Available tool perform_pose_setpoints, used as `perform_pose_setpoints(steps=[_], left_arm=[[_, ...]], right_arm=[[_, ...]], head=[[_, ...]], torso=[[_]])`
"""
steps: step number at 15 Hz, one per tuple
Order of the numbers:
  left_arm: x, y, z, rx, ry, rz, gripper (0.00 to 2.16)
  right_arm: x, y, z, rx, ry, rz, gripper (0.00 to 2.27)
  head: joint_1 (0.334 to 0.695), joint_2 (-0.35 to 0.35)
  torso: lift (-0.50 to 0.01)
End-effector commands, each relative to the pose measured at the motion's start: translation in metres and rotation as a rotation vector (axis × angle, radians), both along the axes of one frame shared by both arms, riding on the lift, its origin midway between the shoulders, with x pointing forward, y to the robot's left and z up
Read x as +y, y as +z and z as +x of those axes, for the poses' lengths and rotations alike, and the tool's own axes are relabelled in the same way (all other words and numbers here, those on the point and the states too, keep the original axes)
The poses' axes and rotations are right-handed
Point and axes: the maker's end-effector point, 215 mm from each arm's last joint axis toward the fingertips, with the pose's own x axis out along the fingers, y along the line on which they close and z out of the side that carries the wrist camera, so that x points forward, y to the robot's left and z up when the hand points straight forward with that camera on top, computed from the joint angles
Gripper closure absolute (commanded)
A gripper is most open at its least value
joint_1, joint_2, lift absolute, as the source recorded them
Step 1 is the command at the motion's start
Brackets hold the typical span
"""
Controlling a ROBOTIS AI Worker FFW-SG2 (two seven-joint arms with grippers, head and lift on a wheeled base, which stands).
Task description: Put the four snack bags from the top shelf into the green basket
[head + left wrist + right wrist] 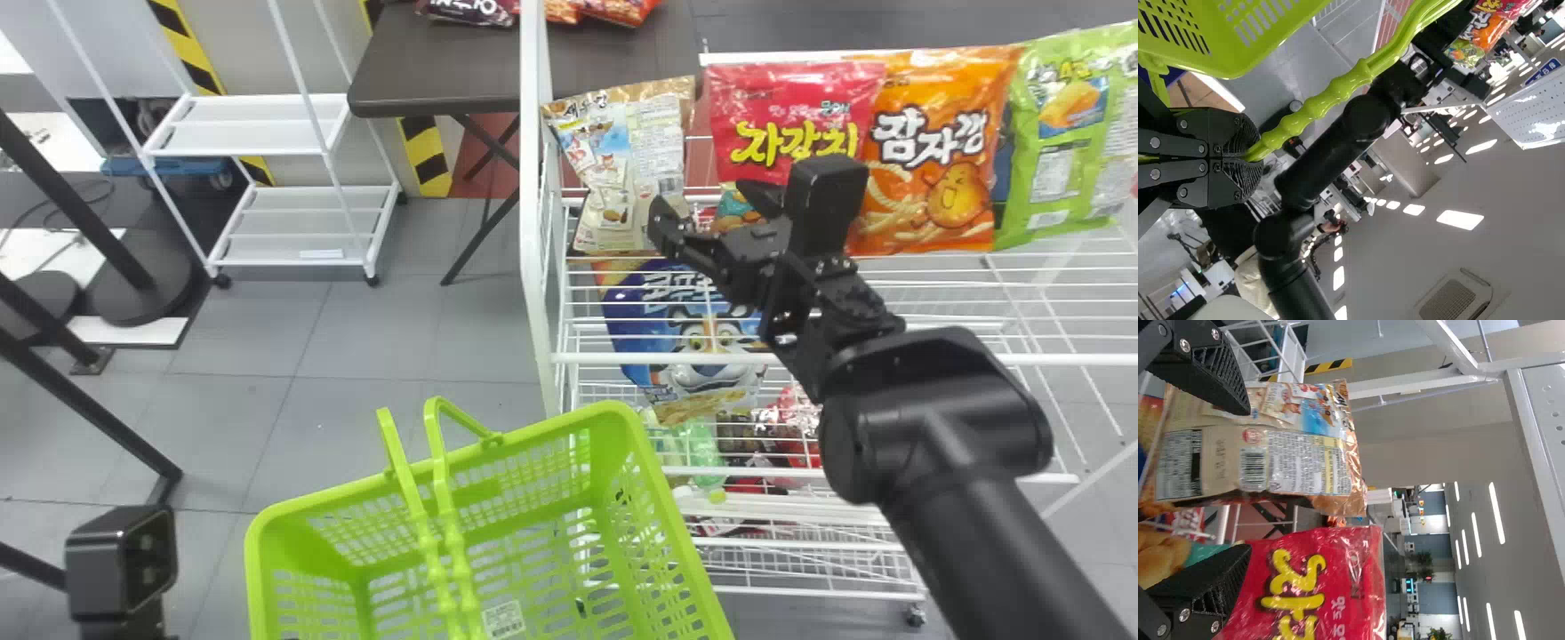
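Note:
On the top shelf stand four snack bags in a row: beige (633, 164), red (791, 116), orange (933, 156) and green (1067, 133). My right gripper (704, 209) is open just in front of the beige and red bags. In the right wrist view its fingers stand apart at the gripper (1245, 480), the beige bag (1271, 453) beyond them and the red bag (1311, 587) behind one finger. At the lower left, my left gripper (120, 569) is beside the green basket (680, 533); the left wrist view has the gripper (1253, 158) shut on the basket handle (1331, 97).
The white rack's side frame (533, 196) rises left of the beige bag. Below the top shelf hangs a blue bag (685, 329), with more goods lower down. Behind stand a dark table (436, 71) with bags on it and a small white shelf unit (307, 227).

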Motion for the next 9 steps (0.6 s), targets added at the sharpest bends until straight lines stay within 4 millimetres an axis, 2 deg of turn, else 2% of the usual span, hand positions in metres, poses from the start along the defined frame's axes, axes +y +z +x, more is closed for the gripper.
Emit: perform_pose_setpoints(steps=[1,3,5,7,8,9], left_arm=[[-0.001,0.001,-0.002,-0.001,-0.008,-0.01,2.15],[-0.001,0.002,-0.002,-0.005,-0.01,-0.01,2.15],[-0.001,0.002,-0.002,-0.006,-0.01,-0.012,2.15],[-0.001,0.002,-0.003,-0.001,-0.011,-0.012,2.15],[-0.001,0.002,-0.003,-0.008,-0.009,-0.012,2.15],[-0.001,0.002,-0.005,-0.012,-0.01,-0.009,2.15]], right_arm=[[0.008,-0.002,0.027,0.031,0.02,0.033,0.11],[0.021,-0.006,0.037,0.063,0.075,0.04,0.14],[0.029,-0.016,0.04,0.117,0.148,0.067,0.31],[0.039,-0.017,0.035,0.128,0.202,0.064,0.68],[0.041,-0.019,0.034,0.14,0.22,0.064,0.99],[0.042,-0.023,0.033,0.157,0.225,0.06,1.45]], head=[[0.695,0.121],[0.695,0.125],[0.695,0.14],[0.695,0.15],[0.695,0.152],[0.695,0.16]], torso=[[-0.003],[-0.003],[-0.003],[-0.003],[-0.003],[-0.003]])
